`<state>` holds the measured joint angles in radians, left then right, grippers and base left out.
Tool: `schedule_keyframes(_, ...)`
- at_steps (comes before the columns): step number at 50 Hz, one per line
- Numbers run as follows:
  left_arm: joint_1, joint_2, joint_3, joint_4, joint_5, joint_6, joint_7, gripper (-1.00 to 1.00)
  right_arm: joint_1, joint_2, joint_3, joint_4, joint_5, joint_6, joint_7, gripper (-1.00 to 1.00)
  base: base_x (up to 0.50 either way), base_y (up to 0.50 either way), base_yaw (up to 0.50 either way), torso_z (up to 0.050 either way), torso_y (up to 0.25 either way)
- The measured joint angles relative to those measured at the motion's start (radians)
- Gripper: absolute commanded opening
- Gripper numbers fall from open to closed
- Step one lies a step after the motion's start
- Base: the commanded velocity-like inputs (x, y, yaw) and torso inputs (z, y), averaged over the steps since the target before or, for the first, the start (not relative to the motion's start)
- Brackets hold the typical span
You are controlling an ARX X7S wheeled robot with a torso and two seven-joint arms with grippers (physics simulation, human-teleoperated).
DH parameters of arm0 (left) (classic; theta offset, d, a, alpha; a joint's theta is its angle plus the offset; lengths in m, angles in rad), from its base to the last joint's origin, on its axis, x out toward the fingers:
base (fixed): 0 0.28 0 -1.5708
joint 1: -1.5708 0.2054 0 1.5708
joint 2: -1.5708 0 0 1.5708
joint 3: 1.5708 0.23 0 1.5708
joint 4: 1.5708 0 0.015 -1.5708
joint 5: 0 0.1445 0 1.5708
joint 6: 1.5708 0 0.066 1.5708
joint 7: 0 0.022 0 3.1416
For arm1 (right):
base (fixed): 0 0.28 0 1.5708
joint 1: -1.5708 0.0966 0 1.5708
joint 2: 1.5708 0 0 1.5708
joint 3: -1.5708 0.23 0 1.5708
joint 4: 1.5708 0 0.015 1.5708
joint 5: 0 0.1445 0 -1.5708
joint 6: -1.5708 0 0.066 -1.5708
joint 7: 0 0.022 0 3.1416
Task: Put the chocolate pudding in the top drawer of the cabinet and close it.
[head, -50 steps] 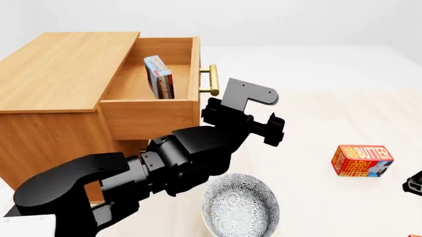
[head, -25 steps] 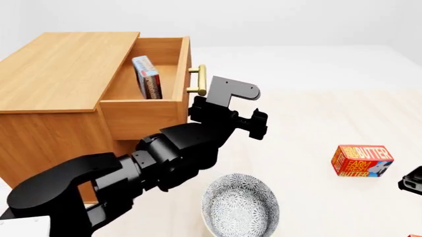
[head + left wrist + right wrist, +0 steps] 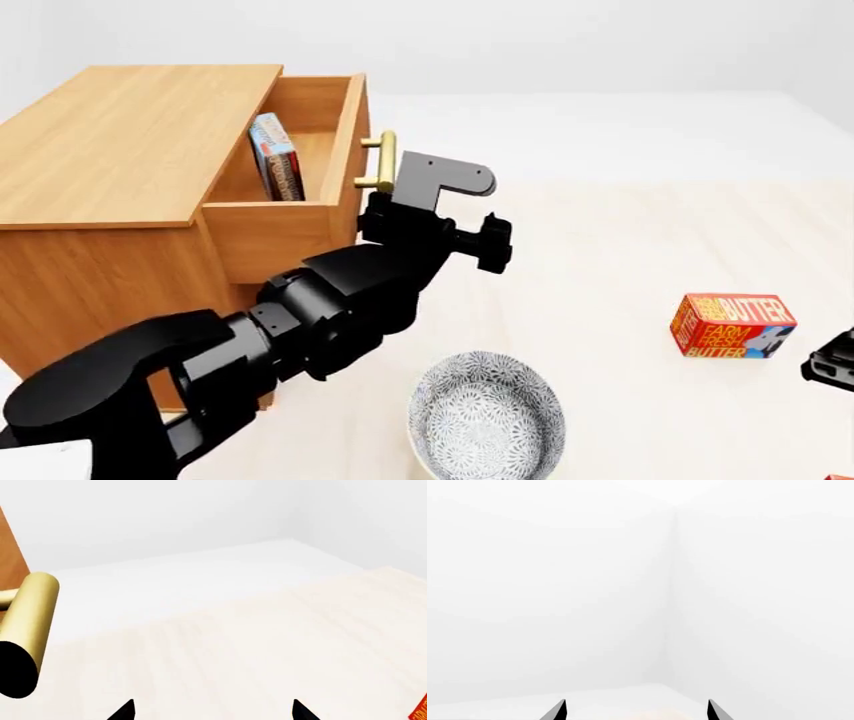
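The cabinet (image 3: 120, 150) stands at the left with its top drawer (image 3: 287, 235) partly out. The chocolate pudding (image 3: 274, 158) stands on edge inside the drawer, a thin carton with blue and red-brown print. My left gripper (image 3: 404, 207) is right up against the drawer's front, beside the brass handle (image 3: 383, 162). The left wrist view has that handle (image 3: 27, 630) close at one side, while the left gripper (image 3: 212, 712) is open and holds nothing. My right gripper (image 3: 636, 711) is open too, facing bare white wall, and only its edge (image 3: 830, 365) shows in the head view.
A patterned bowl (image 3: 487, 415) sits on the pale floor near my left arm. One orange-red butter box (image 3: 731, 325) lies to the right, and an orange-red scrap (image 3: 421, 711) shows at the left wrist view's corner.
The top drawer has slid further into the cabinet, carrying the pudding with it. My left gripper has followed the drawer front leftward. The right gripper edged slightly into view.
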<state>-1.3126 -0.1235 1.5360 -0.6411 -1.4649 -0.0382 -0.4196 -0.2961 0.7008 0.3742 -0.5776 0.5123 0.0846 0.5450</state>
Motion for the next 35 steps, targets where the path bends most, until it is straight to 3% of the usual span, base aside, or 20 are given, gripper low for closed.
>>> schedule_keyframes(18, 0.014, -0.023, -0.01, 0.017, 0.021, 0.016, 0.01, 1.0, 0.008, 0.001, -0.004, 0.0, -0.002, 0.005, -0.002, 1.0, 0.01, 0.0, 0.0, 0.0, 0.0)
schedule_keyframes(35, 0.031, -0.162, -0.014, 0.135, 0.024, 0.047, -0.022, 1.0, 0.014, 0.0, -0.007, -0.005, -0.004, 0.012, 0.0, 1.0, 0.0, 0.0, 0.0, 0.0, 0.0)
